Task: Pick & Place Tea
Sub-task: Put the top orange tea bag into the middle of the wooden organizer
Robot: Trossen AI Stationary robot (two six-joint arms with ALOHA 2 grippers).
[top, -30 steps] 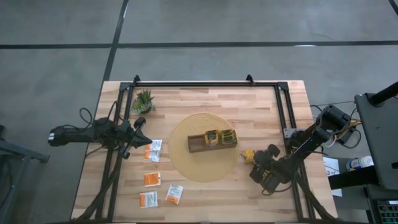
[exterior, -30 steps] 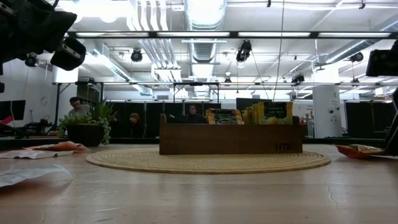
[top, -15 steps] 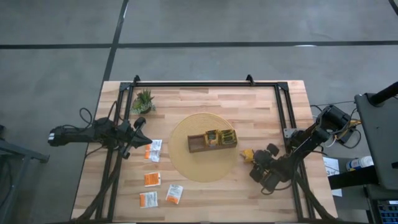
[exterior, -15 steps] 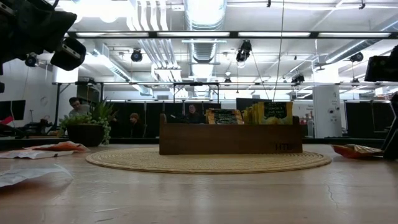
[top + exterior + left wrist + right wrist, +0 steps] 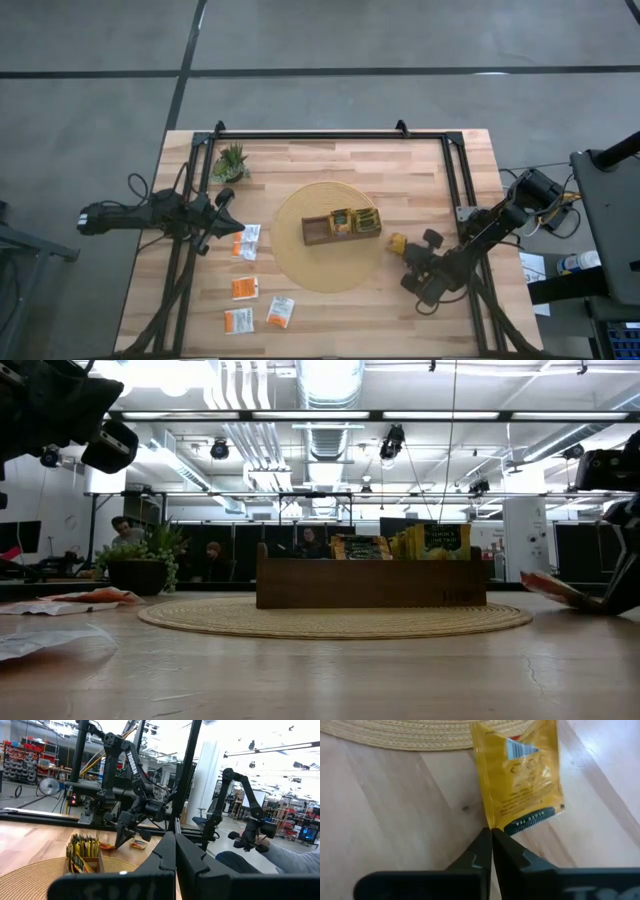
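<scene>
Right gripper (image 5: pixel 491 836): we see its fingers pinched together on the lower edge of a yellow tea sachet (image 5: pixel 520 775), just off the rim of the round woven mat (image 5: pixel 330 236), on the tray's right.
Held sachet: in the low view only a tilted sliver shows at the right edge; its print is too small for us to read.
Left gripper (image 5: pixel 175 851): fingers closed on nothing, parked over the table's left side.
Wooden tray (image 5: pixel 341 227): centred on the mat, upright sachets in its right compartments; we cannot count them.
Loose sachets (image 5: pixel 246 241): five lie flat on the table left of the mat.
Potted plant (image 5: pixel 231 161): far-left corner.
Background: people behind the table, partly hidden.
</scene>
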